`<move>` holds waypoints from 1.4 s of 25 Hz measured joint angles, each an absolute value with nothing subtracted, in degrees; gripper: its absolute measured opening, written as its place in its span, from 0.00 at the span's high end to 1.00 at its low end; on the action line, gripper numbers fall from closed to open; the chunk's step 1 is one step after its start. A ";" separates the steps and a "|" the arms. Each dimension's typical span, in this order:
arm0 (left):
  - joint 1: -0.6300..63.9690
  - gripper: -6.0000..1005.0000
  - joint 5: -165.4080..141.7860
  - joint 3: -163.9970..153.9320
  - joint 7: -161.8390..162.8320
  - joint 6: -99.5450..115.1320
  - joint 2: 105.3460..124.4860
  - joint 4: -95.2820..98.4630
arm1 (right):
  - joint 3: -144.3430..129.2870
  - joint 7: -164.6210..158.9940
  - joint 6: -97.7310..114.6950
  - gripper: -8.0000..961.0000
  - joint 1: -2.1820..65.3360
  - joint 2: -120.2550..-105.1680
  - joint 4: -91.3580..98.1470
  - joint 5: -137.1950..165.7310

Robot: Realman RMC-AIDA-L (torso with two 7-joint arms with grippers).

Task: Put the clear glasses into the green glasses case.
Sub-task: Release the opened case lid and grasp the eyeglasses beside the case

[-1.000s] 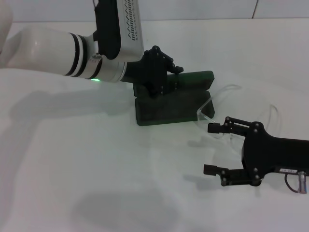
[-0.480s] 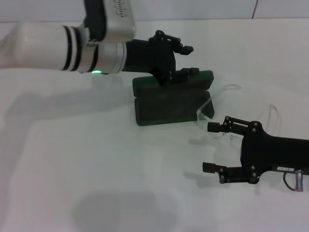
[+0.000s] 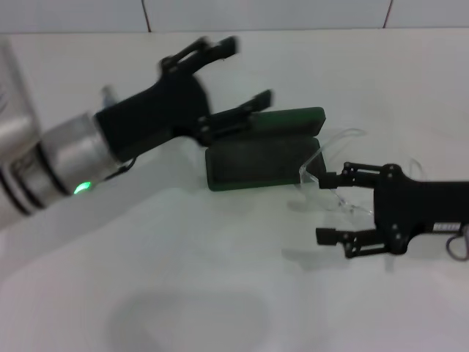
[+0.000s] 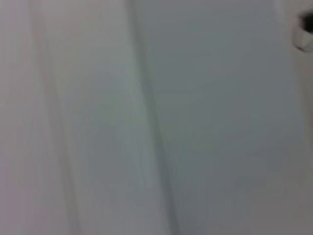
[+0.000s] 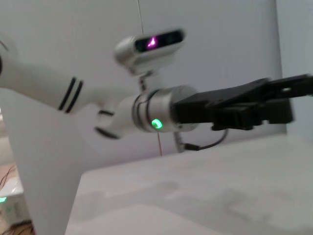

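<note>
The green glasses case [image 3: 253, 167] lies open in the middle of the white table, its lid [image 3: 289, 122] raised behind the base. The clear glasses [image 3: 314, 167] rest on the table against the case's right end, their thin arms trailing to the right. My left gripper [image 3: 249, 70] hovers open above and left of the lid, touching nothing. It also shows in the right wrist view as the left gripper [image 5: 274, 100] seen side-on. My right gripper [image 3: 324, 208] is open, well above the table just right of the glasses, with its upper finger [image 3: 330, 180] close to the lens in the head view.
The white table [image 3: 183, 279] stretches in front and to the left. A tiled wall [image 3: 293, 13] bounds the back. The left wrist view shows only a blurred pale surface. The left arm's wrist camera shows in the right wrist view.
My left gripper has come off the case lid and swung up and to the left, opening. My right gripper has edged up toward the glasses.
</note>
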State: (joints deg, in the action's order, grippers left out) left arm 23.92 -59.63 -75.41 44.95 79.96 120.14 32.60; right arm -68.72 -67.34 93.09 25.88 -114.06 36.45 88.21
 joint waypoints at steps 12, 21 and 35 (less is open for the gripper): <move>22.93 0.12 -48.60 -75.25 33.47 82.51 120.16 15.68 | -68.41 -119.63 94.06 0.13 29.15 -113.73 76.72 116.75; 24.77 0.12 -48.91 -75.41 33.37 82.05 120.01 14.86 | -73.45 -135.46 99.00 0.14 39.87 -115.74 80.29 136.71; 25.50 0.12 -48.90 -75.41 33.29 81.97 119.97 14.51 | -86.70 -138.91 88.95 0.20 41.77 -115.93 71.84 141.43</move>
State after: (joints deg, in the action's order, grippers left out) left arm 25.50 -48.90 -75.41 33.29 81.97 119.97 14.51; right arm -86.70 -138.91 88.95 41.77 -115.93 71.84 141.43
